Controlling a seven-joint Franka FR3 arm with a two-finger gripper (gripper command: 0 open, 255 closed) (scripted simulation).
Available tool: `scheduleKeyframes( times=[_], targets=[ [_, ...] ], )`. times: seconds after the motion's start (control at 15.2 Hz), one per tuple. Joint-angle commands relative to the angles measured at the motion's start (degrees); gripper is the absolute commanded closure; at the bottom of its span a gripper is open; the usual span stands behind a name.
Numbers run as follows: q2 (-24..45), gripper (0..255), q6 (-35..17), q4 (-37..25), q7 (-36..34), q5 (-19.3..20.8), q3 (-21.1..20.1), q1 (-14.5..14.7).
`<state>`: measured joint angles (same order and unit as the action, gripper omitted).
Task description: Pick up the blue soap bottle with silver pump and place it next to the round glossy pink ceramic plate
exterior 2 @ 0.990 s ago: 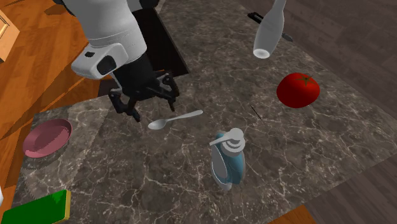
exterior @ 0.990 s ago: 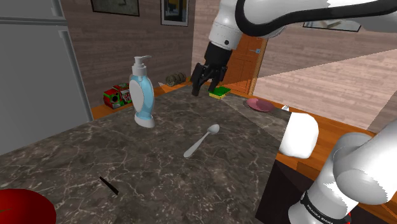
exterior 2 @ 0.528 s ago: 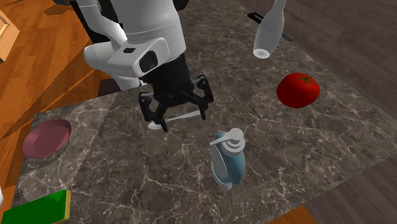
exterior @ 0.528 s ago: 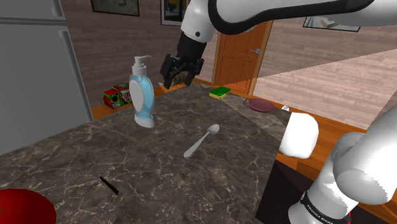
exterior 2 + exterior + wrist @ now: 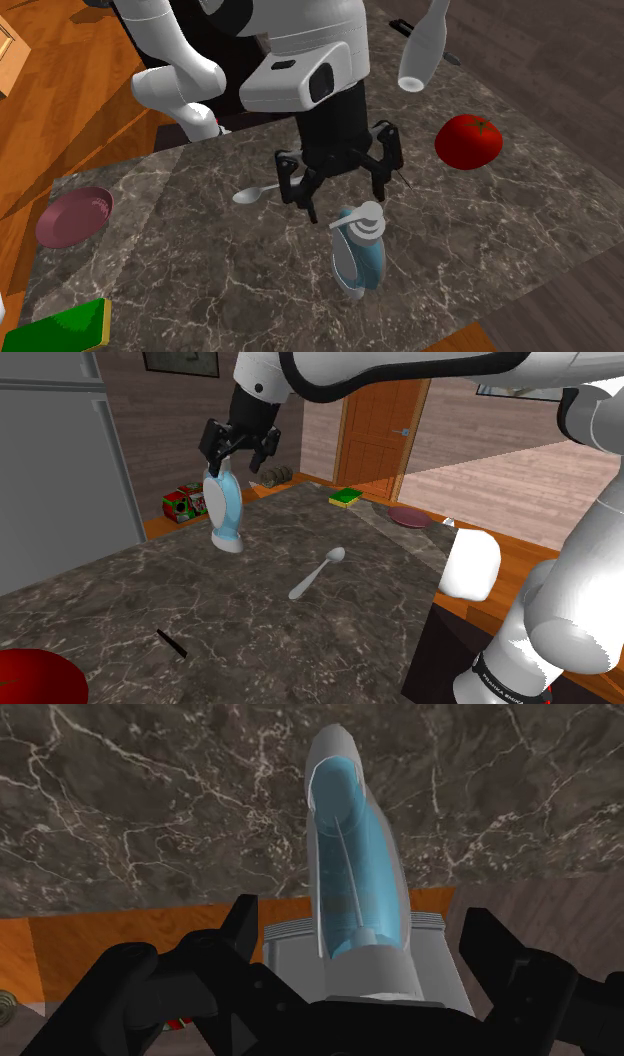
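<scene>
The black gripper (image 5: 236, 460) hangs just over the top of the blue soap bottle (image 5: 224, 507); its 2 fingers (image 5: 240, 922) stand apart on both sides, not clasping it; the bottle stands upright on the marble desk (image 5: 250, 622), well apart from the pink plate (image 5: 408, 516).

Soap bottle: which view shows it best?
The second exterior view: the soap bottle stands whole there, pump and blue body. The shoulder view gives its side, the gripper covering the pump. The wrist view looks down it between open fingers.
</scene>
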<state>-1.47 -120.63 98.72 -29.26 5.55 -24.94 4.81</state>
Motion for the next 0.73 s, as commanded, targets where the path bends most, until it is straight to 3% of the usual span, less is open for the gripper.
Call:
scheduleKeyframes(
  times=[0.0, 0.66],
  targets=[
    [1.5, 0, -0.9, -0.7, -1.1, 1.3, -0.3, 0.3],
    [3.7, 0, -4.3, 0.7, -1.9, 2.6, -0.4, 0.4]
  ],
)
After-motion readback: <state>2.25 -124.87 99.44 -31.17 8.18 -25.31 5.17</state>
